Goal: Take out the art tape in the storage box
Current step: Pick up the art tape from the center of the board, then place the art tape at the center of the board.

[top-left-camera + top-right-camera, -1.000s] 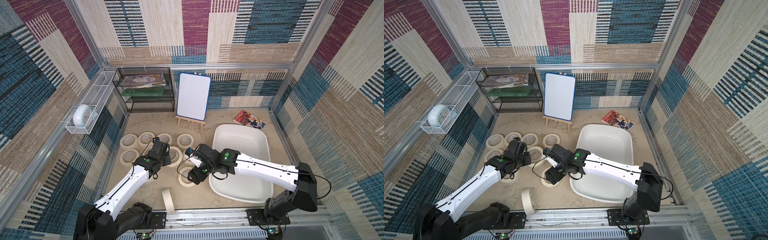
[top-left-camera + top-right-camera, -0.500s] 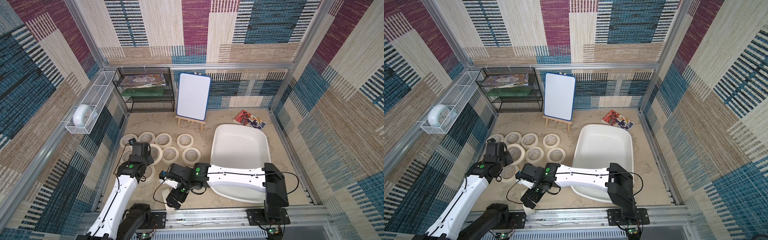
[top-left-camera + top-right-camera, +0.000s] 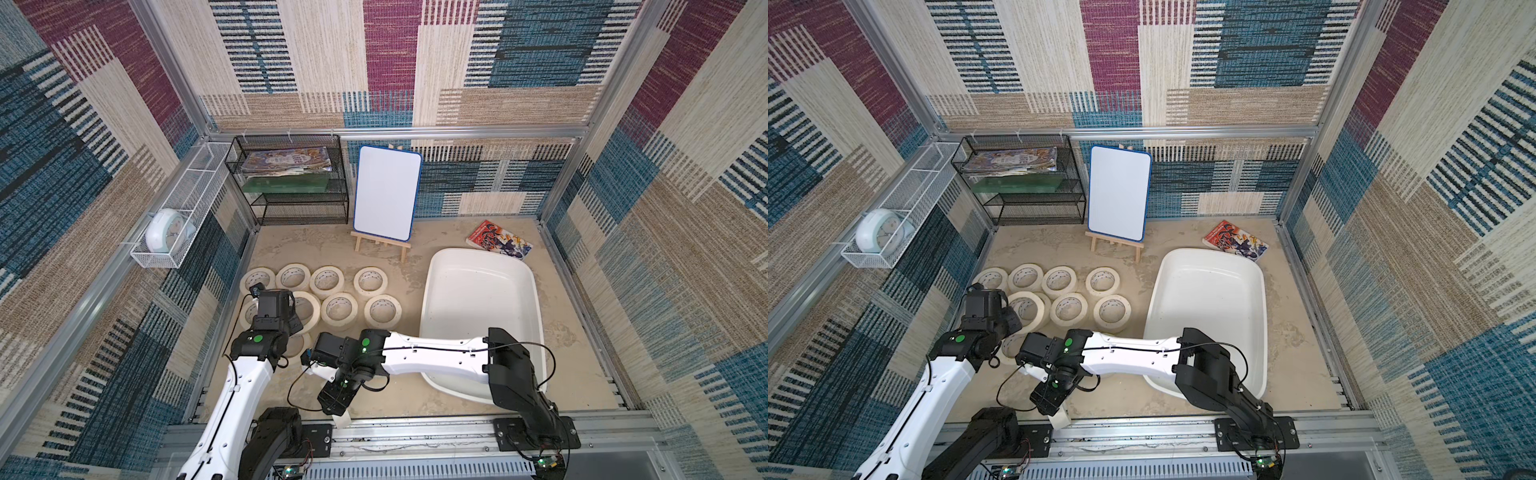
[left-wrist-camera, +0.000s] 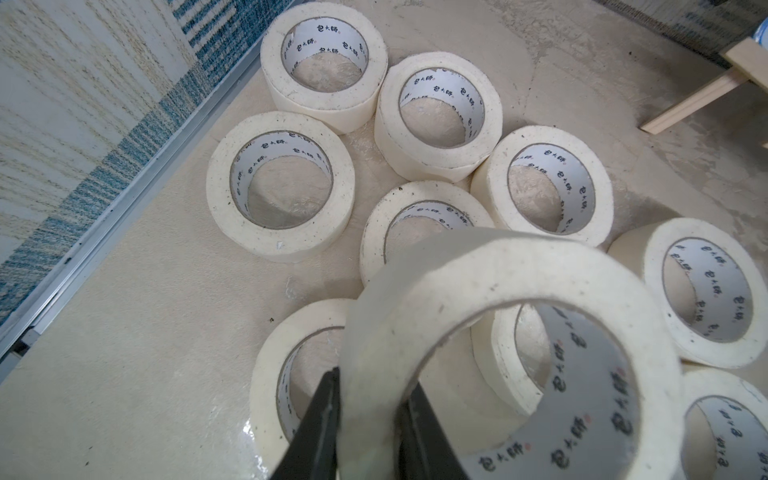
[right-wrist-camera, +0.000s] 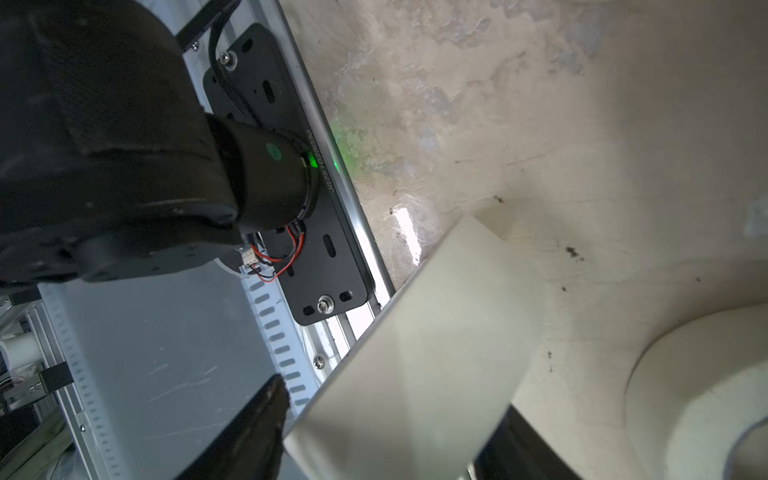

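- left jaws: clamped on the wall of one art tape roll (image 4: 478,291); more rolls (image 4: 280,187) lie flat just beyond.
- right jaws: either side of an upright roll (image 5: 436,332); cannot tell if gripping.
- storage box (image 3: 478,299): well apart from both.

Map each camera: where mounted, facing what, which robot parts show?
Top views: high over the front rail, looking down at the storage box, tape rolls, left arm and right arm.
Left wrist: on the left arm; left end effector clamps a held roll, tape rolls beyond.
Right wrist: on the right arm, facing the front rail and left arm's base; right end effector straddles an upright roll.
Shared: top views and left wrist show the tape rolls.
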{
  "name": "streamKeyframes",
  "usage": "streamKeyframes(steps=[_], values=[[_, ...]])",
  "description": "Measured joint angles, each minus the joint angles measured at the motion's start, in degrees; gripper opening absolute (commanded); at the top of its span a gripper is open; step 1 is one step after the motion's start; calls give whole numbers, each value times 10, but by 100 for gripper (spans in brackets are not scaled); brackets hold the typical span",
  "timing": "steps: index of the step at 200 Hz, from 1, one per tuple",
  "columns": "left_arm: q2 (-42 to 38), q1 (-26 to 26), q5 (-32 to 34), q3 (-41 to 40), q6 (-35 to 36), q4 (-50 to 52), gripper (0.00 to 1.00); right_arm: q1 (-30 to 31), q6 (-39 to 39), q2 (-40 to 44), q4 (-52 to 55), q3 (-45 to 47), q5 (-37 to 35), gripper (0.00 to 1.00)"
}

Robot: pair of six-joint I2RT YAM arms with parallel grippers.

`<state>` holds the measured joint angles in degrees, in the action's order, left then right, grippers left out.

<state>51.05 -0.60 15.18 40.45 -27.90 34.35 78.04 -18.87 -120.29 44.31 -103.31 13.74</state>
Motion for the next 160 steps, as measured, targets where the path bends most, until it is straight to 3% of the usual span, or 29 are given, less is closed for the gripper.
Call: streamKeyframes(steps=[27, 49, 113, 140, 160], values=[[-2, 2, -4, -7, -2, -2, 0, -40, -1, 42, 8, 31, -33, 12], [-3, 5, -7, -17, -6, -9, 0, -86, 3, 89, 10, 63, -48, 5], [4, 26, -18, -42, -15, -31, 0, -257, 48, 161, -19, 93, -14, 0], [-1, 34, -18, -52, -17, -36, 0, -354, 64, 160, -49, 97, 39, 1], [0, 35, -24, -57, -21, -40, 0, -392, 73, 136, -72, 92, 101, 2]])
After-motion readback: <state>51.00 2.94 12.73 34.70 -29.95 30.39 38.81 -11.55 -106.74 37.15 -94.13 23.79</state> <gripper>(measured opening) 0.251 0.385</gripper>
